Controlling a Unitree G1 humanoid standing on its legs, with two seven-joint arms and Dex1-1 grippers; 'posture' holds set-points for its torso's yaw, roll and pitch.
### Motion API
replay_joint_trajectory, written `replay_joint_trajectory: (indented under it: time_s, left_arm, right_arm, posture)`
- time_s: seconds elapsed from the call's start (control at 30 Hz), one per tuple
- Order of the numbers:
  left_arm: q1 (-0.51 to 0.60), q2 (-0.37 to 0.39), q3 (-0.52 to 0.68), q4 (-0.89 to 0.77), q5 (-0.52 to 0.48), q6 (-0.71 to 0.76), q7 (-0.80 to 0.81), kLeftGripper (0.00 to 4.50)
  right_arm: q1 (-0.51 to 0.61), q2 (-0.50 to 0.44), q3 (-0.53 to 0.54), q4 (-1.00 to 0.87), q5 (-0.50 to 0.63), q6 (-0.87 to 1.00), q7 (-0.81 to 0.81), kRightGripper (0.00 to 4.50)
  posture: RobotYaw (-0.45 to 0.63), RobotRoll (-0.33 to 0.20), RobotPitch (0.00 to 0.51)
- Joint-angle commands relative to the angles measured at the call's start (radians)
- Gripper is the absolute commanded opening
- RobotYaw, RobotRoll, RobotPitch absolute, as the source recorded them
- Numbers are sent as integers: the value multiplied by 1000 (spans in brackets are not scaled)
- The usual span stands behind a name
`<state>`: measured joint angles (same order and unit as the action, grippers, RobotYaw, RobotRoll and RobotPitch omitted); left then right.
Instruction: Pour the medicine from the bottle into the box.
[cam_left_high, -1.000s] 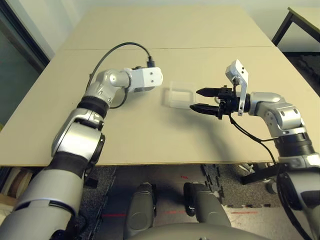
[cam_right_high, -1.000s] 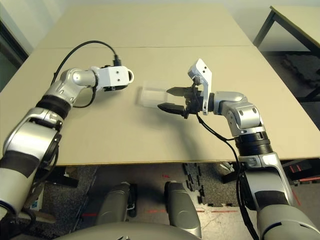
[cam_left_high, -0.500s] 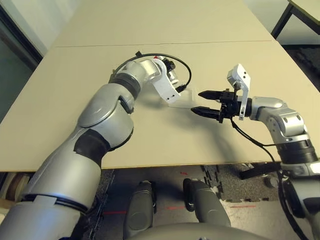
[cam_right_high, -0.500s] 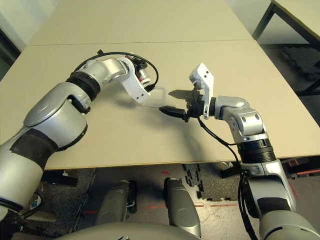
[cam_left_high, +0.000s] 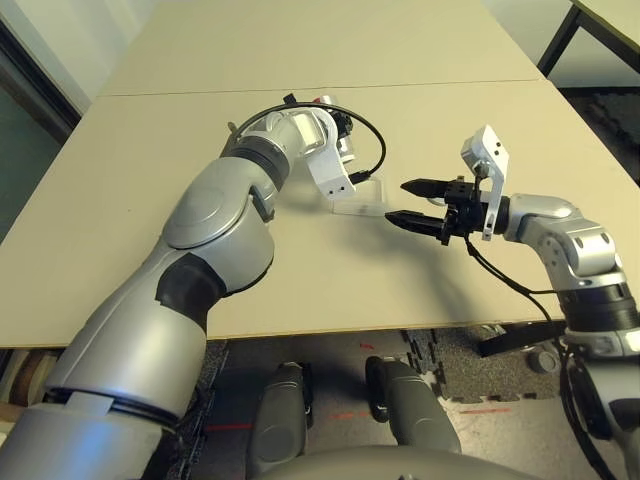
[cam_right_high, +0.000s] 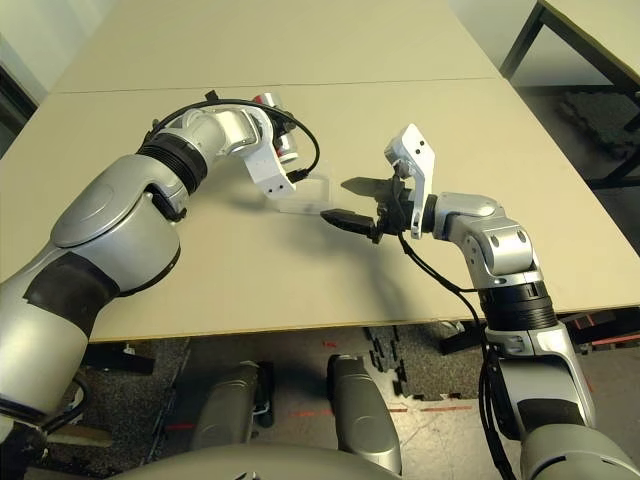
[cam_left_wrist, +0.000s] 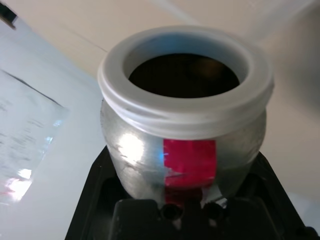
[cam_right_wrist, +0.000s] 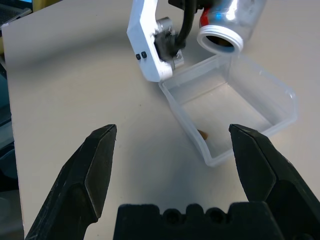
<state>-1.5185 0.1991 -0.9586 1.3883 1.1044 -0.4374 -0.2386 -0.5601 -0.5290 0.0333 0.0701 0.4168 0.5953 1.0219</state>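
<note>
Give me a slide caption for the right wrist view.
Open bottle tipped mouth-down above the clear box, a small brown piece inside.

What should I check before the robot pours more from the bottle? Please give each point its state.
1. Left gripper holds the bottle: ok.
2. Bottle mouth uncapped: ok.
3. Mouth tipped down, over the box: ok.
4. Something already in the box: ok, one small brown piece.
5. Right gripper open and empty: ok.
6. Enough medicine left inside the bottle: cannot tell, its inside is dark.
</note>
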Motion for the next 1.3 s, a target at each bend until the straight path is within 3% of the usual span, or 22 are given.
replay_joint_trajectory:
  time_s: [0.03,0.33,0.63,0.9,1.3]
  left_arm:
    - [32,-5,210,3,-229,-18,-186,2605]
    - [155,0,675,-42,-698,142,-587,2605]
    - [270,57,909,-131,-933,270,-599,2605]
    - [365,104,1023,-213,-1041,279,-461,2605]
    - [544,112,1104,-261,-1108,177,-245,2605]
  right_arm:
    - [-11,2,15,17,0,-6,10,4500]
    - [-28,-12,11,54,-10,-23,23,4500]
    - [-49,-13,14,91,-22,-40,37,4500]
    - [-79,-9,19,129,-33,-55,54,4500]
    - [-91,-11,18,143,-44,-60,64,4500]
  posture:
    - [-97,0,130]
    - [-87,0,136]
    - [-65,0,138]
    - [-58,0,141]
    - [-70,0,140]
